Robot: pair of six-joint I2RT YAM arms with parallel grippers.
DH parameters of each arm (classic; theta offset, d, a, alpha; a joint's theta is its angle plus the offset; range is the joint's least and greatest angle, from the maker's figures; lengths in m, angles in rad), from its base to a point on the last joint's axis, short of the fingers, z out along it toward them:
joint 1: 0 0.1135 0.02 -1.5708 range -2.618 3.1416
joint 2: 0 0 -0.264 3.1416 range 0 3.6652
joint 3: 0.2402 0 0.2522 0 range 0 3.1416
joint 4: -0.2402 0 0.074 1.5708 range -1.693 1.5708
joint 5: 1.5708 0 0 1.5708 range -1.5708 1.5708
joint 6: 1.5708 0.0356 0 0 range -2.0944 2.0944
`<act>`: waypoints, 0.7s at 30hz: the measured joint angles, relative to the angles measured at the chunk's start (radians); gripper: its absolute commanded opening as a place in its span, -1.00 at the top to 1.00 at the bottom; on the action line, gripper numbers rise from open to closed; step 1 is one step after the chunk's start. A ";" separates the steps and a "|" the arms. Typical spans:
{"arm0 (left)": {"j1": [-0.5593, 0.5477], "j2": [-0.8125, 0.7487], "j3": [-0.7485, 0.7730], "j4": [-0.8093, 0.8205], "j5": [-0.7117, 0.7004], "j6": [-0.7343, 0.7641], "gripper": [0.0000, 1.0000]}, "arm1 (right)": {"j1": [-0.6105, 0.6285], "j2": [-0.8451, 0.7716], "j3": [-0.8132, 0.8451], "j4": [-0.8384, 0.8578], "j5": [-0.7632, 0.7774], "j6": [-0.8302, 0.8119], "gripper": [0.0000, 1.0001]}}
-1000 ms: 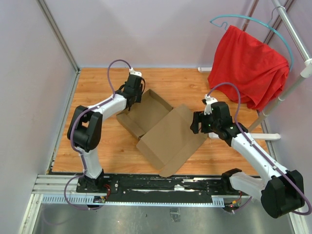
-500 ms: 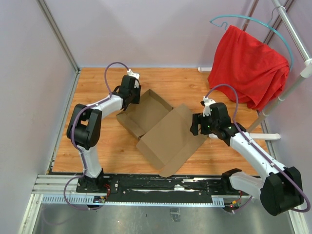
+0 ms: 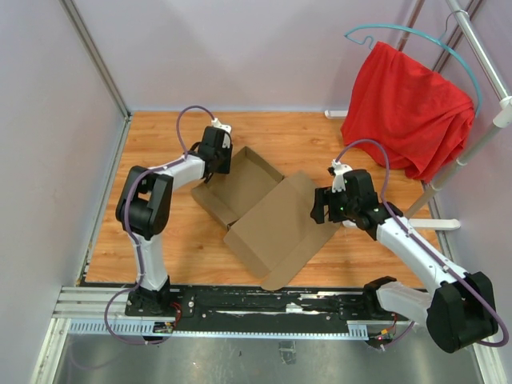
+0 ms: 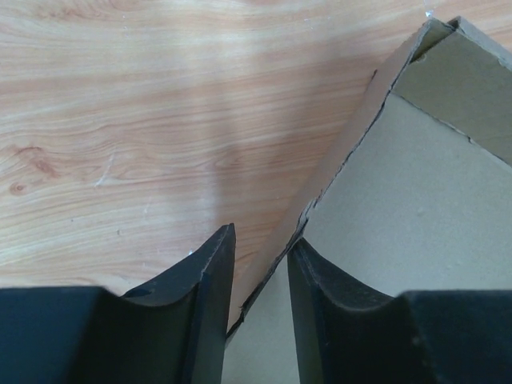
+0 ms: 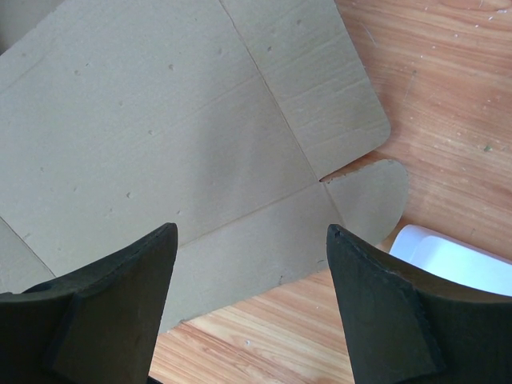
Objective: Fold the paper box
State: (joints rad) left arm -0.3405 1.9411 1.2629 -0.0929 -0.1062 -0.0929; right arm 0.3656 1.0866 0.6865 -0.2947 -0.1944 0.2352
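Note:
The paper box (image 3: 264, 212) lies in the middle of the wooden table, a brown cardboard sheet with its far-left half folded into a shallow tray and a flat lid panel toward the front. My left gripper (image 3: 220, 162) is at the tray's far-left wall. In the left wrist view its jaws (image 4: 261, 236) straddle that raised wall (image 4: 360, 136): the right finger touches the cardboard and a small gap remains at the left finger. My right gripper (image 3: 320, 206) hovers open over the lid panel's right edge (image 5: 160, 120), nothing between its fingers (image 5: 250, 230).
A red cloth (image 3: 408, 104) hangs from a teal hanger (image 3: 400, 32) on a metal rack (image 3: 480, 48) at the back right. The rack's white foot (image 5: 448, 260) lies just right of the box's rounded flap (image 5: 376, 196). Grey walls enclose the table.
The left jaws have narrowed around the box's wall, and the left wrist has shifted slightly. The right arm has barely moved.

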 measured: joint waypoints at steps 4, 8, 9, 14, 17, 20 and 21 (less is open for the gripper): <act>0.006 0.027 0.033 -0.029 0.006 -0.034 0.15 | 0.000 0.000 -0.008 0.002 -0.005 0.000 -0.52; 0.043 0.031 0.026 -0.033 0.085 -0.117 0.24 | 0.000 0.000 -0.013 0.002 -0.007 0.000 -0.52; 0.058 0.026 0.008 -0.012 0.124 -0.145 0.26 | 0.000 -0.001 -0.014 0.002 -0.008 0.000 -0.53; 0.110 -0.014 -0.089 0.032 0.225 -0.219 0.54 | 0.000 -0.002 -0.019 0.006 -0.011 0.001 -0.52; 0.112 -0.014 -0.089 0.025 0.233 -0.222 0.96 | 0.000 -0.002 -0.019 0.012 -0.020 0.002 -0.52; 0.108 -0.014 -0.093 0.018 0.238 -0.233 0.99 | 0.000 -0.002 -0.019 0.015 -0.024 0.006 -0.52; 0.104 -0.016 -0.096 0.026 0.237 -0.245 0.99 | 0.000 -0.002 -0.019 0.015 -0.024 0.008 -0.52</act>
State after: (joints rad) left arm -0.2367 1.9255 1.1667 -0.0673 0.1310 -0.3382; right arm 0.3656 1.0847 0.6678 -0.2798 -0.2188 0.2428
